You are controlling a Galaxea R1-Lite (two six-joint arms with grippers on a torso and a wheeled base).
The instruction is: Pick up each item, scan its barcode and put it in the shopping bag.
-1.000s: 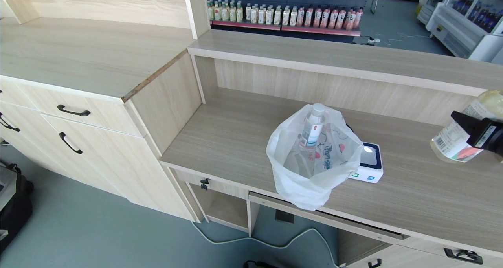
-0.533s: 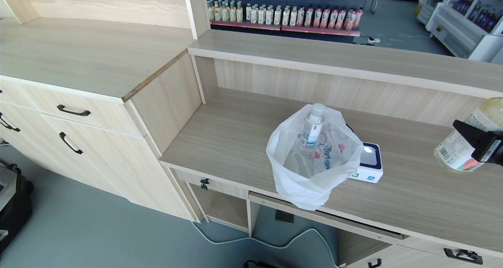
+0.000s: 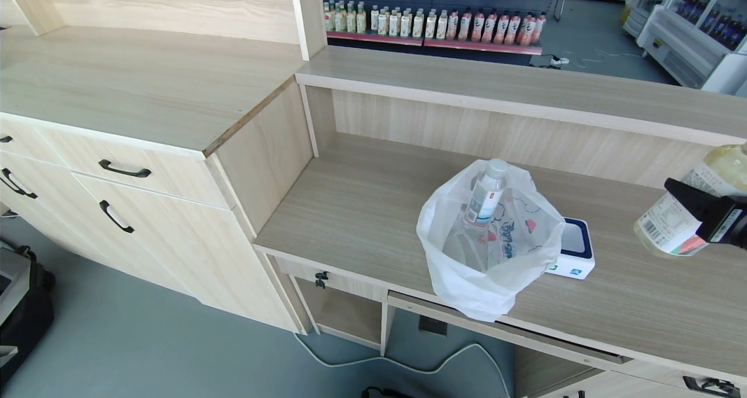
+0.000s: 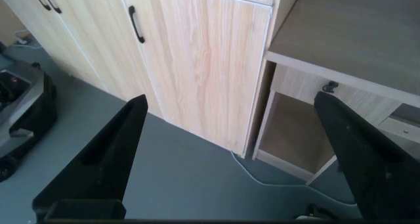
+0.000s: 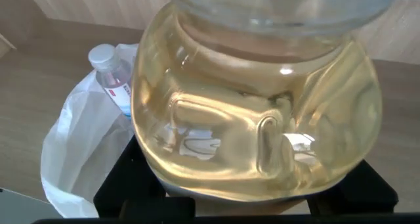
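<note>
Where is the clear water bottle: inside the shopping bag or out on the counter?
Inside. The water bottle leans slightly within the open shopping bag, its cap near the rim.

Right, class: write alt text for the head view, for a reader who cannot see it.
The right gripper holds a bottle of pale yellow drink over a wooden counter. To its left, an open white shopping bag with a water bottle inside stands beside a scanner.

Bright, even light; soft shadow beneath the counter ledge toward 12 o'clock; small glints on the bottle.
</note>
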